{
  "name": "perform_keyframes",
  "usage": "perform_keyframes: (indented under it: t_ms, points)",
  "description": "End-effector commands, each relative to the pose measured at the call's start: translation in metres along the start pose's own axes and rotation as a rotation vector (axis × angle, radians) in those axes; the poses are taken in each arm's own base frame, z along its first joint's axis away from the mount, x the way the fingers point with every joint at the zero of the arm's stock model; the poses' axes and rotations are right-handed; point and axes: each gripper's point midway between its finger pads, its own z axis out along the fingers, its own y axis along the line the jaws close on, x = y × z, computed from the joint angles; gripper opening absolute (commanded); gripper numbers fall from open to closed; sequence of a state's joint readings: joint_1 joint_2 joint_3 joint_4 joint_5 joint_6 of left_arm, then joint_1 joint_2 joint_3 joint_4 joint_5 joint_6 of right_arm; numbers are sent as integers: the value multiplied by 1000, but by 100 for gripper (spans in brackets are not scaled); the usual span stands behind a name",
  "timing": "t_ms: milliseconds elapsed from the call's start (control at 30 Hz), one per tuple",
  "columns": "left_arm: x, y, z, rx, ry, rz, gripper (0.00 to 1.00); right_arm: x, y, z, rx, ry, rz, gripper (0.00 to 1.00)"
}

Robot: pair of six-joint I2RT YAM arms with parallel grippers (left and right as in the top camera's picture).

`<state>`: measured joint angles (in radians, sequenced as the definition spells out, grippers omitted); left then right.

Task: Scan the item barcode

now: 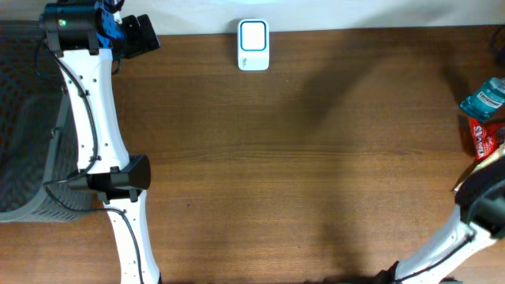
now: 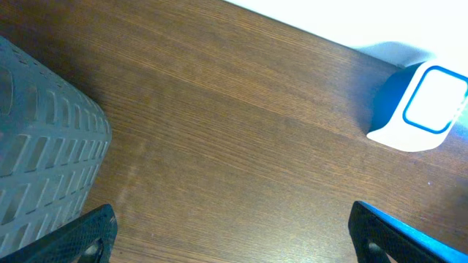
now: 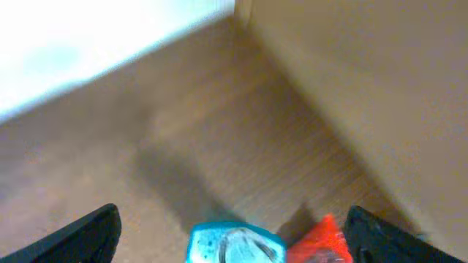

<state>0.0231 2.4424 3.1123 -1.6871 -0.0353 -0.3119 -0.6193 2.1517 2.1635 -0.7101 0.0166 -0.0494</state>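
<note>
Brown wooden table (image 1: 316, 158). White-and-blue scanner (image 1: 253, 45) stands at the far edge, centre. Blue bottle (image 1: 485, 99) and red packet (image 1: 483, 136) lie side by side at the right edge. Right gripper (image 3: 230, 215) hangs above them, jaws wide apart, holding nothing. Left gripper (image 2: 232, 208), near the grey basket (image 1: 24, 118), likewise spread and empty.
</note>
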Motion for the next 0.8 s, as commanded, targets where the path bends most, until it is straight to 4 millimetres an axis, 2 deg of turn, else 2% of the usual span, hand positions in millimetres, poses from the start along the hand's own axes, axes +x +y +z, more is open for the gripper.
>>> perform_keyframes:
  t_ms: [0,33,67,100,167,233,300,333,433,467,500,633,700,767]
  points:
    - [-2,3,-5,-12,-11,-12,99,-82,-7,-124,9,-266,17,99]
    - [-2,3,-5,-12,-11,-12,99,-91,-8,-151,5,-307,53,99]
    - [-2,3,-5,-12,-11,-12,99,-94,-8,-166,0,-324,82,99]
    - [-2,3,-5,-12,-11,-12,99,-97,-8,-193,-13,-345,141,99]
    - [-2,3,-5,-12,-11,-12,99,-90,-5,-243,-56,-353,266,99]
    - [-2,3,-5,-12,-11,-12,99,-76,12,-282,-152,-327,260,99]
    - [-2,3,-5,-12,-11,-12,99,-50,27,-317,-230,-269,249,99]
    - [-2,3,-5,-12,-11,-12,99,-31,33,-333,-258,-217,249,99]
    - [-2,3,-5,-12,-11,-11,99,17,37,-361,-260,-86,257,99]
    - [-2,3,-5,-12,-11,-11,99,55,41,-379,-256,18,237,99]
    - [-2,3,-5,-12,-11,-11,99,70,43,-388,-261,49,204,99]
    - [-2,3,-5,-12,-11,-12,99,110,62,-417,-353,105,109,99]
    - [-2,3,-5,-12,-11,-12,99,129,67,-428,-376,125,109,99]
    - [-2,3,-5,-12,-11,-12,99,139,66,-433,-376,124,112,99]
